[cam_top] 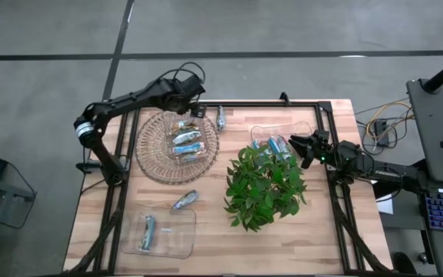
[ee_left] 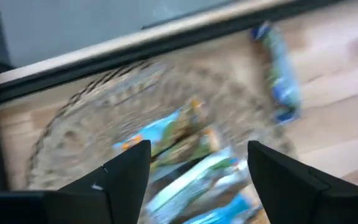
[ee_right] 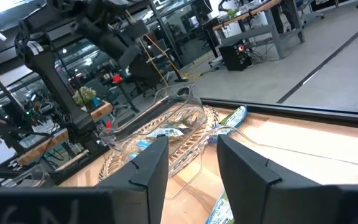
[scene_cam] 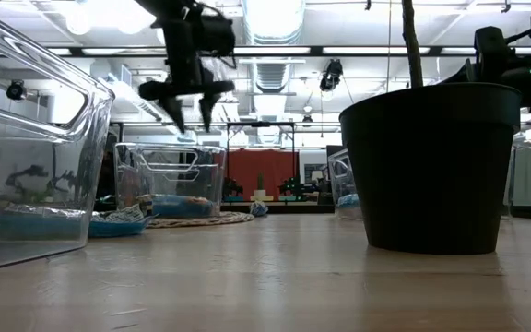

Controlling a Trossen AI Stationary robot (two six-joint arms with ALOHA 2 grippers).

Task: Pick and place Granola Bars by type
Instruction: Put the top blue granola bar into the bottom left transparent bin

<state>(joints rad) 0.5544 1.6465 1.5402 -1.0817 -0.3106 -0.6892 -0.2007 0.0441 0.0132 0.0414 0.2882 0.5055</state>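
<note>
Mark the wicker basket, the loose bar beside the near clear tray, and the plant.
wicker basket [cam_top: 151,163]: high view, bare woven rim at left.
loose bar [cam_top: 184,200]: high view, middle of wrapper.
plant [cam_top: 266,188]: high view, centre of the foliage.

Leafy plant [cam_top: 264,188] mid-table, blocking crossing

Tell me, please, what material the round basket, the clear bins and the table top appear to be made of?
Round basket: probably thin wire, an open see-through mesh.
Clear bins: likely hard plastic, transparent and glossy.
Table top: wood, pale glued strips with visible grain.
</note>
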